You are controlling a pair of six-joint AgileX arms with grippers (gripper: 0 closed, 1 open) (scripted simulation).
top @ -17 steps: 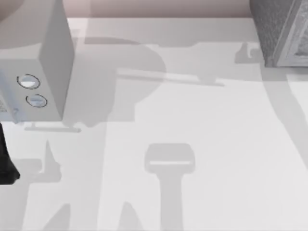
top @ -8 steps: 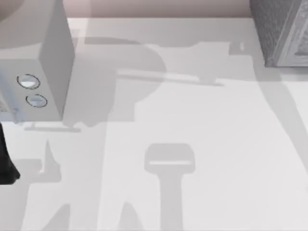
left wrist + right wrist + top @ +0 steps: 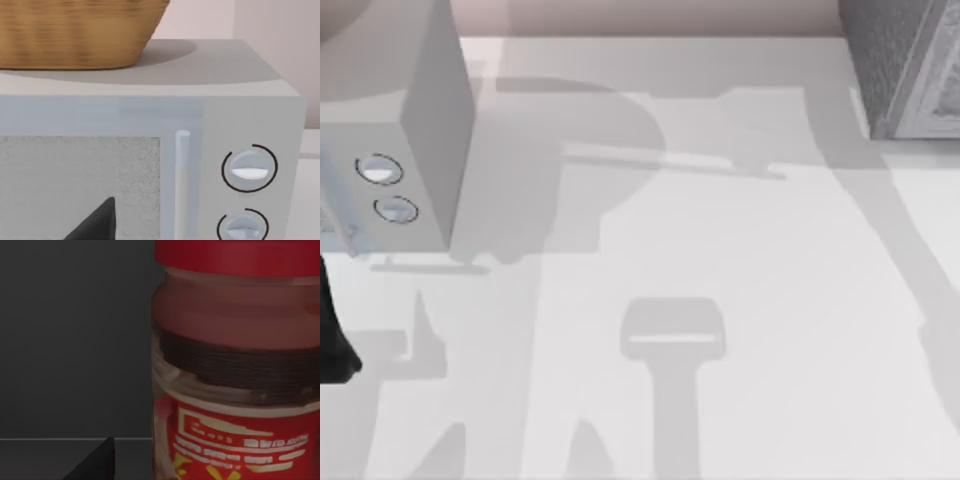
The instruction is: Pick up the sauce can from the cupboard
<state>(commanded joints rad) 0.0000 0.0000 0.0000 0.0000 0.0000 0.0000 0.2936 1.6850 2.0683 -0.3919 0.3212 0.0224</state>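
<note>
The can [image 3: 235,365] stood upright inside the cupboard [image 3: 910,70], which sat at the far right corner of the desk [image 3: 720,240]. In the right wrist view it loomed very near, red lid above, a dark band below it, then the red label, with the dark cupboard wall behind and a shelf edge low in the picture. One dark fingertip [image 3: 97,462] of the right pincer poked up beside the can, apart from it. Whether that pincer was released or clenched could not be told, since only that one tip showed and nothing gripped the can.

The step in hand looked to be the final approach inside the cupboard. To do it well, the right pincer would need its fingers wide enough to pass either side of the can, and the can sat off to one side of the tip, so the pincer should centre on it first. A grip on the label, below the lid, would likely hold best. A slow advance would avoid tipping the can or striking the cupboard frame.

The left arm was parked at the desk's left edge, facing the microwave [image 3: 150,150] with a basket [image 3: 75,35] on top; one fingertip [image 3: 97,222] showed, and its pincer's state could not be told.
</note>
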